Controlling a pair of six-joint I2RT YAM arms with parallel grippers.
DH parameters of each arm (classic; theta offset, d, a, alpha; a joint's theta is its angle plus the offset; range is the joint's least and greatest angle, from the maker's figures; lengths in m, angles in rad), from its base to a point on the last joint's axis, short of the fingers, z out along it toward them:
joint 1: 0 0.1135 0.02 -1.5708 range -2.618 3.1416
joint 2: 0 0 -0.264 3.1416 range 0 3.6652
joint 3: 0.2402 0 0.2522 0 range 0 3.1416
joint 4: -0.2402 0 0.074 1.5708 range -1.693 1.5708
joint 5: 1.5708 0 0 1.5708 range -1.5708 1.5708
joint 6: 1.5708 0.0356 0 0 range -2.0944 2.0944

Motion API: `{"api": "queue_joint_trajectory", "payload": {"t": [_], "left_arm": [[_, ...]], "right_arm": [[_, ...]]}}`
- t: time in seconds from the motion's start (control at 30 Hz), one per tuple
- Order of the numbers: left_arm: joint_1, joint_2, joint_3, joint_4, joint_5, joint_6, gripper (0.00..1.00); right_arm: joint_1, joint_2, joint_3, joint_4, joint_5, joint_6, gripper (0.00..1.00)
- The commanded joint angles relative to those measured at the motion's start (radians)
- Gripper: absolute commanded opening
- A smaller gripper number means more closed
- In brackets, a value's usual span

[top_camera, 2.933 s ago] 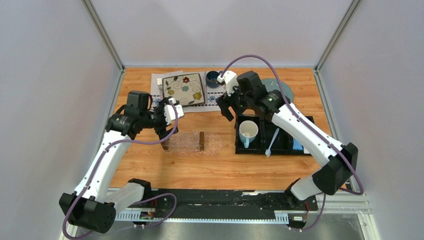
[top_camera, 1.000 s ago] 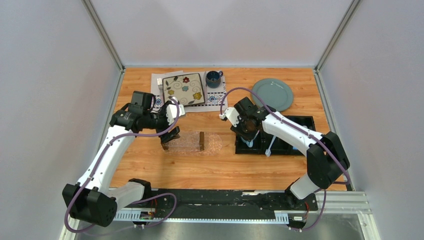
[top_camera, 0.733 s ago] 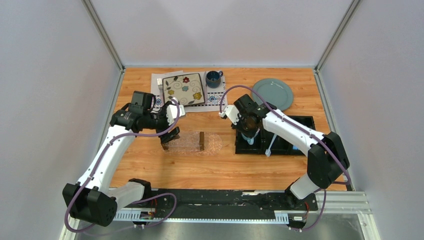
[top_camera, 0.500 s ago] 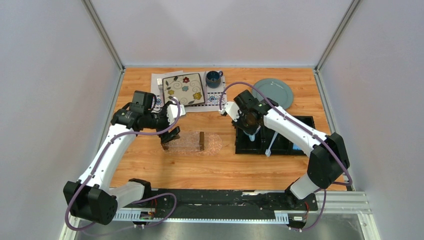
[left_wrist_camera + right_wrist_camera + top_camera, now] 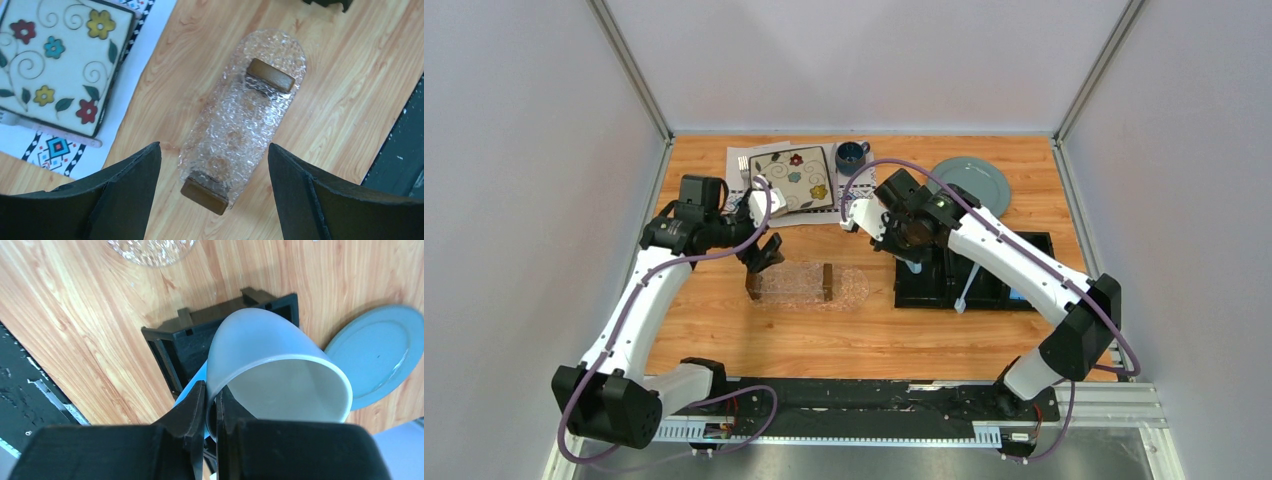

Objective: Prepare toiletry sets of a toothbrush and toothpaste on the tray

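The clear textured tray [image 5: 796, 284] [image 5: 235, 135], with brown wooden end pieces, lies on a clear oval mat [image 5: 852, 288]. My left gripper [image 5: 764, 256] [image 5: 214, 146] hovers open above the tray's left end, holding nothing. My right gripper [image 5: 911, 250] [image 5: 210, 390] is shut on the wall of a light blue mug [image 5: 270, 365], one finger inside and one outside. It holds the mug tilted above the black organizer [image 5: 989, 285] [image 5: 182, 340]. The white toothbrush [image 5: 965, 288] leans in the organizer, and a blue tube [image 5: 1019, 294] lies further right. The toothpaste is otherwise hidden.
A square floral plate [image 5: 792, 178] [image 5: 55, 65] on a patterned paper mat and a dark blue cup [image 5: 851, 155] sit at the back. A grey-blue round plate [image 5: 972, 185] [image 5: 375, 355] lies at the back right. Grey walls enclose the wooden table.
My right gripper has closed on the light blue mug, lifted it out of the organizer and carried it back and left. My left gripper has kept about the same height and stayed open.
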Motion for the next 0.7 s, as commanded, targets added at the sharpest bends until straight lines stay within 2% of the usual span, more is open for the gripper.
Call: {"api": "queue_joint_trajectory", "payload": {"t": [0.0, 0.3, 0.67], "left_arm": [[0.062, -0.009, 0.052, 0.078, 0.043, -0.118, 0.85], [0.190, -0.007, 0.061, 0.107, 0.092, -0.166, 0.85], [0.305, 0.005, 0.066, 0.072, 0.135, -0.118, 0.85]], "right_arm": [[0.031, -0.022, 0.108, -0.037, -0.046, -0.081, 0.05], [0.102, 0.021, 0.102, -0.007, -0.124, -0.196, 0.05], [0.161, 0.126, 0.102, 0.029, -0.153, -0.321, 0.04]]}}
